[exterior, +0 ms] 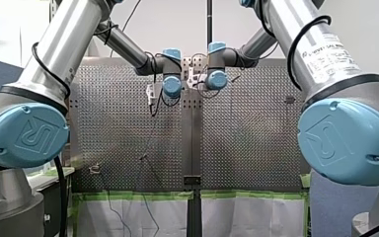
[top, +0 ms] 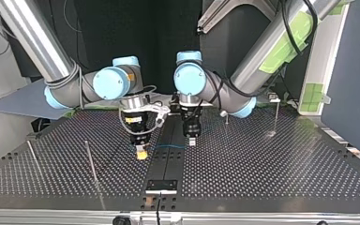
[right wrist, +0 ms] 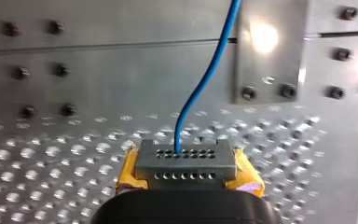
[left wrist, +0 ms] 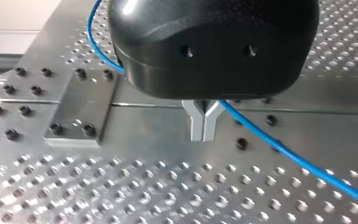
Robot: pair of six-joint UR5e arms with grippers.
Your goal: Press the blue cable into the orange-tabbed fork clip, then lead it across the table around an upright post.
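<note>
The thin blue cable [left wrist: 284, 151] runs slack between my two grippers, just above the perforated table [top: 262, 164]. My left gripper [left wrist: 203, 133], black with metal fingers, is shut on the cable, which passes through its fingers. In the top view my left gripper [top: 191, 140] hangs just right of the dark centre strip [top: 168, 159]. My right gripper [right wrist: 186, 173] is shut, its yellow pads [right wrist: 128, 175] clamping a grey multi-hole connector [right wrist: 185, 161] at the cable's [right wrist: 205, 79] end. In the top view my right gripper [top: 142, 153] stands left of the strip. I see no orange-tabbed clip clearly.
Thin upright posts stand at the top view's left [top: 91, 161], far left [top: 33, 157] and right [top: 276, 117]. A bolted plate [left wrist: 77, 105] lies beside my left gripper. A small fitting [exterior: 94, 169], too small to identify, sits at the front view's lower left.
</note>
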